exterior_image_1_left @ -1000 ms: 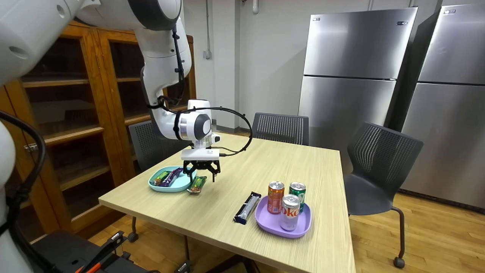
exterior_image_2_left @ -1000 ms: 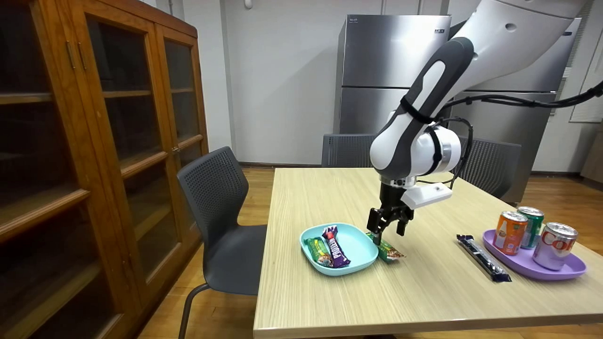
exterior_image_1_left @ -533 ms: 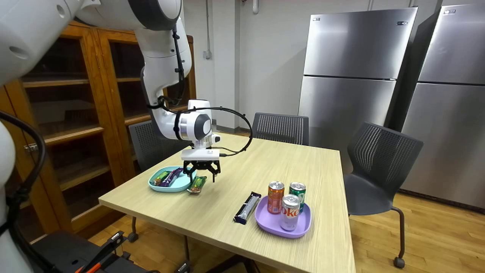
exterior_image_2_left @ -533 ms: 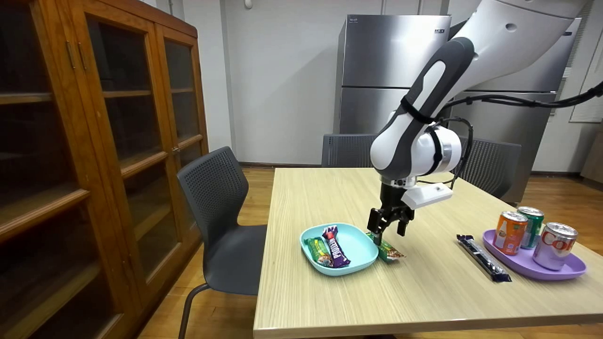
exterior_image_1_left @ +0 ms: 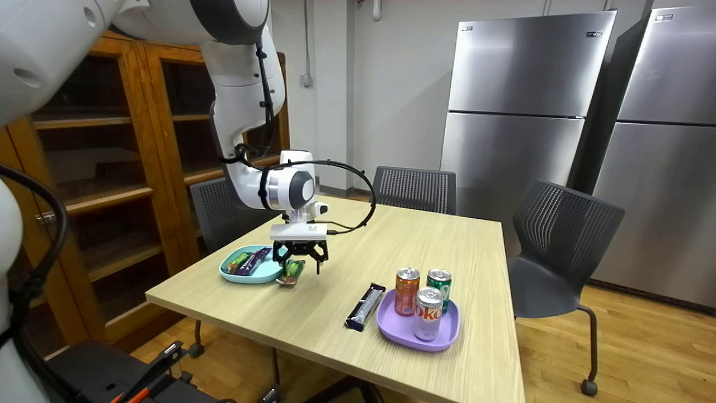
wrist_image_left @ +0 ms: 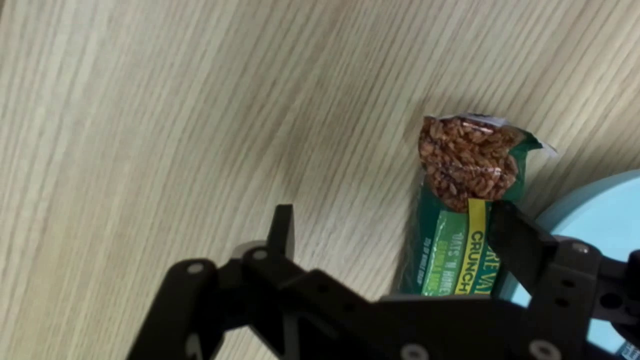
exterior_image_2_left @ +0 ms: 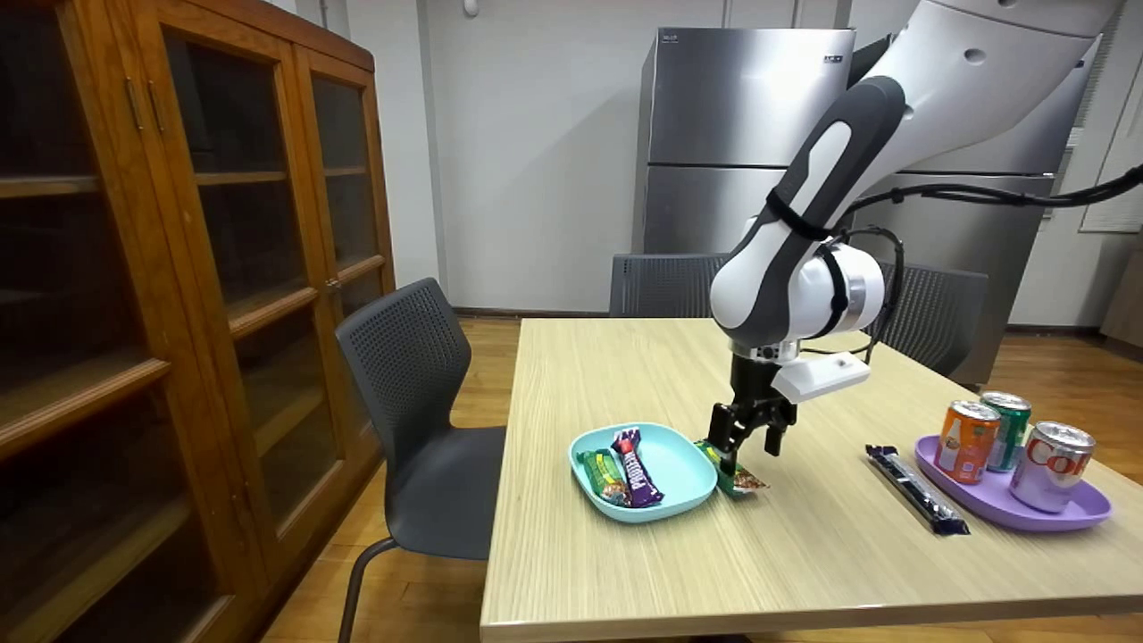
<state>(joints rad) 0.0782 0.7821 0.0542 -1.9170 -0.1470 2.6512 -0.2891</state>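
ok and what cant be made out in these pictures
Wrist view: the lower end of the loose green bar, hidden by the claw; whether the two touch can't be told.
Wrist view: most of the blue tray, cut off by the right edge and partly covered by the claw.
In an exterior view: part of the green can, behind the silver can.
Both exterior views: small print on the dark bar, too small to read.

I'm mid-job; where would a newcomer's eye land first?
First, the white arm over the table, its open end effector low over the green granola bar beside the turquoise tray. Then, right of that bar in both exterior views, the purple tray with three cans. Steel refrigerators stand behind the table.
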